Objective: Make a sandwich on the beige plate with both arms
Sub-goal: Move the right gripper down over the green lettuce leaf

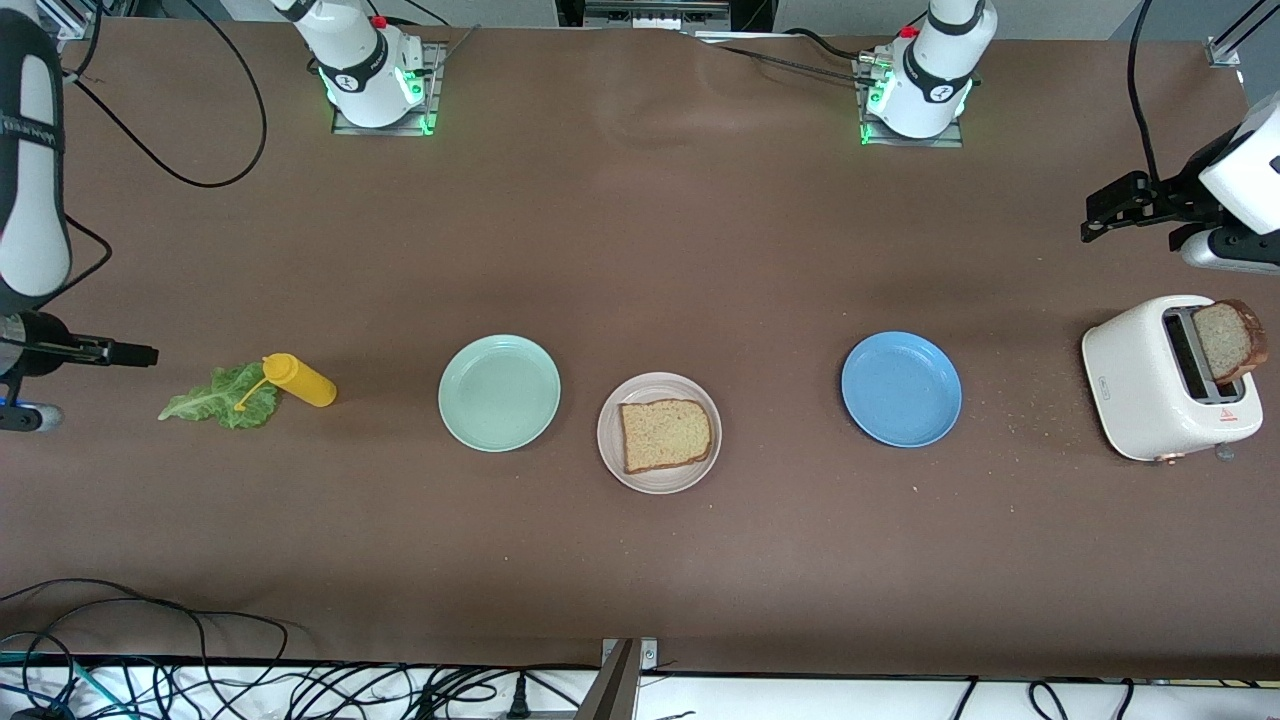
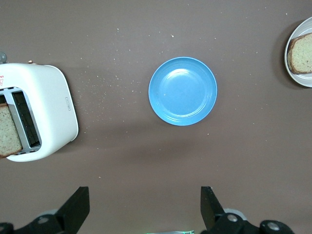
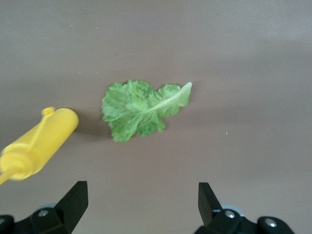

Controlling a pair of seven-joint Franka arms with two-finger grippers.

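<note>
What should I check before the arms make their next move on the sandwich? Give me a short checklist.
1. First bread slice lies on the beige plate: ok.
2. Lettuce leaf free to pick up: ok, the yellow bottle is beside it, not on it.
3. Right tool open, above the table by the lettuce: ok.
4. Left tool open, empty: ok.
5. Second slice stands up out of the toaster slot, graspable: ok.
6. Whether the toaster is hot: cannot tell.
</note>
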